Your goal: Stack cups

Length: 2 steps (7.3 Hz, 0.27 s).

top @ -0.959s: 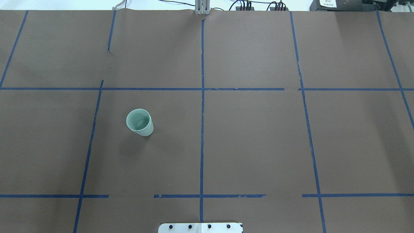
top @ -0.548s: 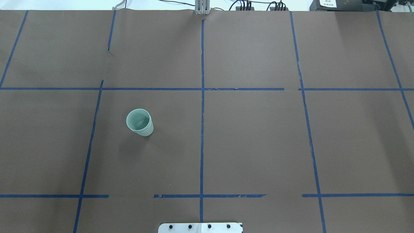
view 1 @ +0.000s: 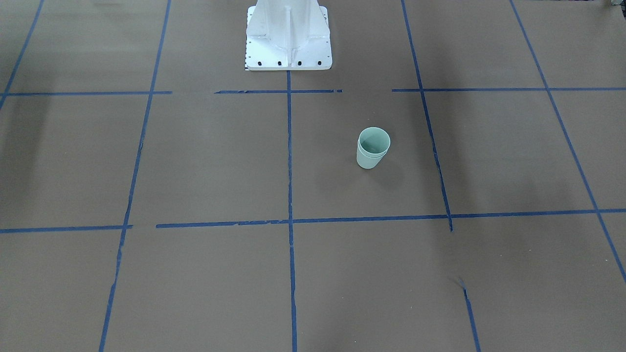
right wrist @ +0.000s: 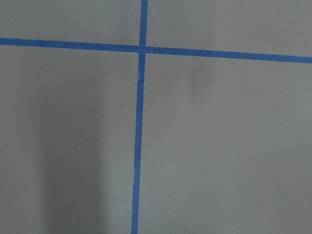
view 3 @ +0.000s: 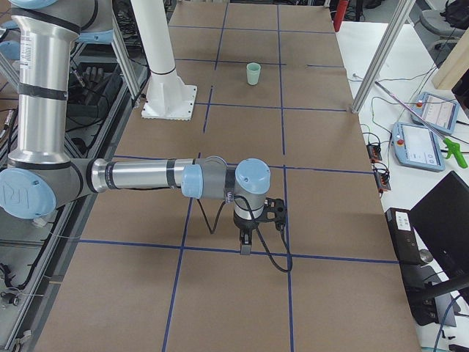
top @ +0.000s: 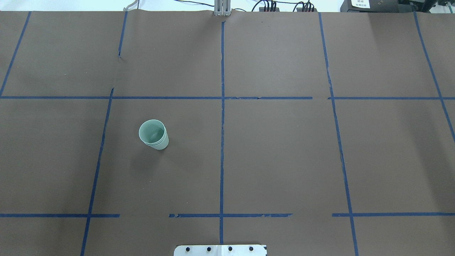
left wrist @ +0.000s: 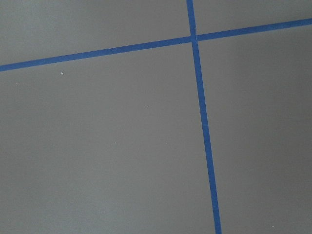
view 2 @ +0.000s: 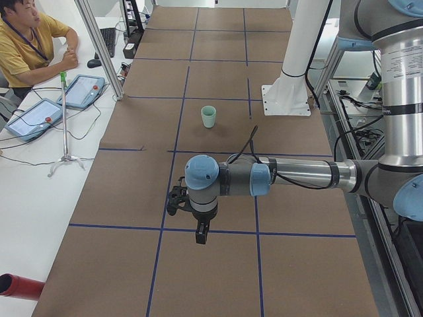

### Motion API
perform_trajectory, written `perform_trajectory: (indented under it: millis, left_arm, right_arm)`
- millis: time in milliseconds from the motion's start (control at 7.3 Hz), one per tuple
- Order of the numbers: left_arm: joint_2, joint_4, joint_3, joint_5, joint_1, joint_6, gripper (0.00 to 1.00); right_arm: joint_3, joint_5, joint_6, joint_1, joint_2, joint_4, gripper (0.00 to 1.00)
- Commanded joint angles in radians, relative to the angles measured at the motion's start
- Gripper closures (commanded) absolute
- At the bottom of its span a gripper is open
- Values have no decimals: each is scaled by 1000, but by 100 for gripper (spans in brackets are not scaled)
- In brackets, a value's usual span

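Though we see the cups [top: 153,134] nested upright on the table [top: 284,160], we can't tell if L gripper [view 2: 201,236] or R gripper [view 3: 245,248] is open or closed

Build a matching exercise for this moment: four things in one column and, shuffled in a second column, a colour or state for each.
Things:
1. cups
2. tape lines
3. robot base plate
4. left end effector

Colour or state:
A. white
B. hanging in the air, well apart from the cups
C. nested one inside the other, upright
D. blue

Pairs: 1-C, 2-D, 3-A, 4-B
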State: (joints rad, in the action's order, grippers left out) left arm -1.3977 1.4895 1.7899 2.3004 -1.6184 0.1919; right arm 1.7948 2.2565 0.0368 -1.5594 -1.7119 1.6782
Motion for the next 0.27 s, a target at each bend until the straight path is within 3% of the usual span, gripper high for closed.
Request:
perform_trajectory:
  millis: [0, 137]
  left_arm:
    - [-1, 0, -1, 2, 0, 0, 0]
    - [-1, 0, -3, 2, 0, 0, 0]
  right_arm:
    - [0, 0, 0, 1, 0, 0, 0]
    - [0, 0, 0, -1, 0, 0, 0]
